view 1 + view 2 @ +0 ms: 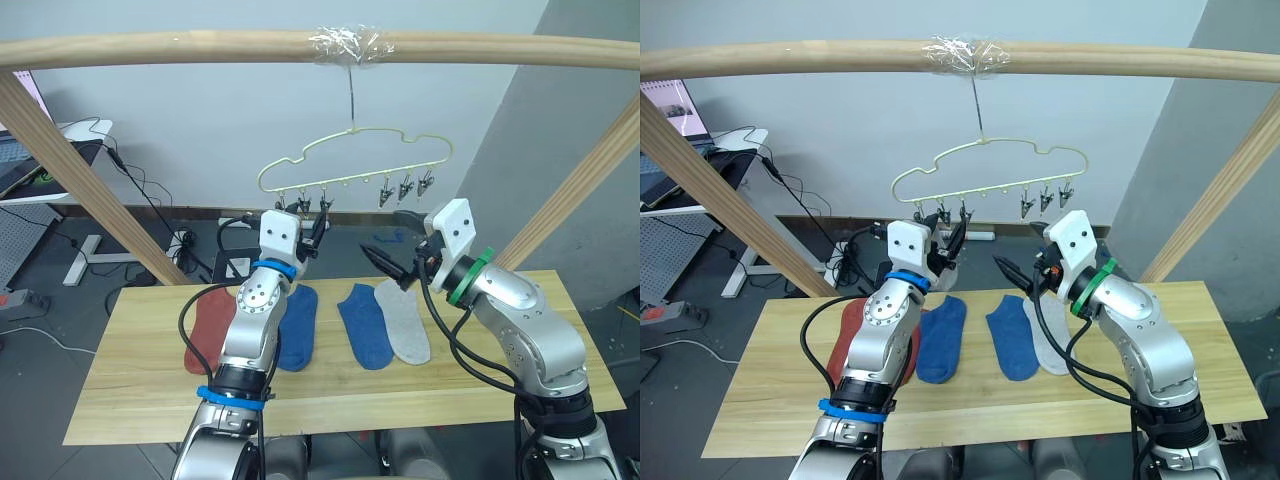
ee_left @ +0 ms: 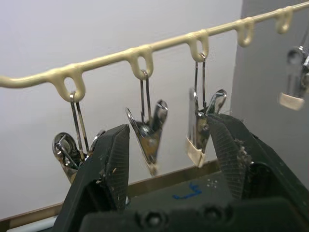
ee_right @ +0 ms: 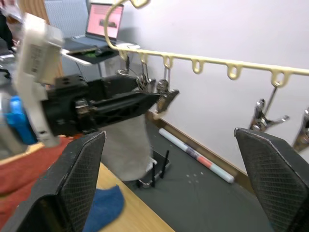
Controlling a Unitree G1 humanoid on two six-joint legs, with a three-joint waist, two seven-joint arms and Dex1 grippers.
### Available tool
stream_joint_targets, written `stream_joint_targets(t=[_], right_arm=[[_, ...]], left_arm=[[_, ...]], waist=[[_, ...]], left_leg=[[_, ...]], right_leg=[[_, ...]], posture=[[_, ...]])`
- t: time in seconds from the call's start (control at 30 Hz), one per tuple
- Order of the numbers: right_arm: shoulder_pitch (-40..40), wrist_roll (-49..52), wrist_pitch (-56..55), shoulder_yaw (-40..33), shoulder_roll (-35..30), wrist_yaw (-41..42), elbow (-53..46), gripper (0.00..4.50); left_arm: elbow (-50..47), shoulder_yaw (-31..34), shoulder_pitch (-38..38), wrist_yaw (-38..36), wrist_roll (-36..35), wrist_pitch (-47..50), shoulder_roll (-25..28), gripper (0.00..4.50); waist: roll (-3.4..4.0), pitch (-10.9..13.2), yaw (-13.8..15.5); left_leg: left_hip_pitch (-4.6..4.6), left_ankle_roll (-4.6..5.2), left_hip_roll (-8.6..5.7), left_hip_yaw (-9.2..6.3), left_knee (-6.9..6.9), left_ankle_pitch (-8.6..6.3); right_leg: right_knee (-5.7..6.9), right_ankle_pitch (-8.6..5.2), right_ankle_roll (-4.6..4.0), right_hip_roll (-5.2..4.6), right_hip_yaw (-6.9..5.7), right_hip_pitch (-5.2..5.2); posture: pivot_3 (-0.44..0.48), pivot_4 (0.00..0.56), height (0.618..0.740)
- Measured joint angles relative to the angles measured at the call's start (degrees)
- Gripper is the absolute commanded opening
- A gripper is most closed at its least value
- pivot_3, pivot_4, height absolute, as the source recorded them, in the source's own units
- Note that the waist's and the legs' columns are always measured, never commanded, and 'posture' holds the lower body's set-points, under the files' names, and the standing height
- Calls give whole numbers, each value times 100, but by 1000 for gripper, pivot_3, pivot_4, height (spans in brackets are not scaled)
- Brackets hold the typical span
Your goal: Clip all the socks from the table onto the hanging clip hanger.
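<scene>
- Left jaws: released and empty, raised to the left end of the clip hanger [image 1: 340, 184], straddling the middle clip [image 2: 149, 137] of the three there, with a pad on either side and no contact yet.
- Right jaws: spread wide, grasping nothing, poised level up near the desk's far edge, by the cuff end of the light grey sock [image 1: 404, 318].
- On the desk in a row, from the robot's left: rust-red sock [image 1: 207, 328], first blue sock [image 1: 298, 325], second blue sock [image 1: 365, 323], then the grey one, with the last two touching edge to edge.
- Below the left jaws in the right wrist view, a pale grey shape [image 3: 125, 150]; cannot tell whether a sock or something else.
- Likely step: pinch a clip open on the left while bringing a sock up on the right.
- Centre the pads on the clip's two upper levers, not on its lower tips; squeeze square-on, since a skewed press probably twists the clip on its loop.
- Avoid the neighbouring clip with the cream tip [image 2: 200, 130], which sits just beside the pad.
- Press gently: hanger hung from a single hook on the wooden pole [image 1: 200, 45], so likely to swing.
- For the pick, take the grey sock by one end, away from the blue edge, so only one comes up.
- Feed the cuff fully between the clip's tips before easing off.
</scene>
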Motion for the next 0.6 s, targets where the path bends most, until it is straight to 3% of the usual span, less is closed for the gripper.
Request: stream_joint_targets(t=[0.13,0.6], right_arm=[[0,50,-1,-19,-6,-5,0,4500],[-3,54,-1,-53,-32,-35,0,4500]], left_arm=[[104,56,-53,62,50,-129,-3,1338],[189,99,-54,180,92,-175,-30,1338]], waist=[[0,0,-3],[0,0,-7]], left_leg=[[0,0,0,-1,0,0],[0,0,0,0,3,0]], right_leg=[[0,0,0,0,0,0],[2,1,0,0,0,0]], posture=[[-147,142,740],[-146,145,740]])
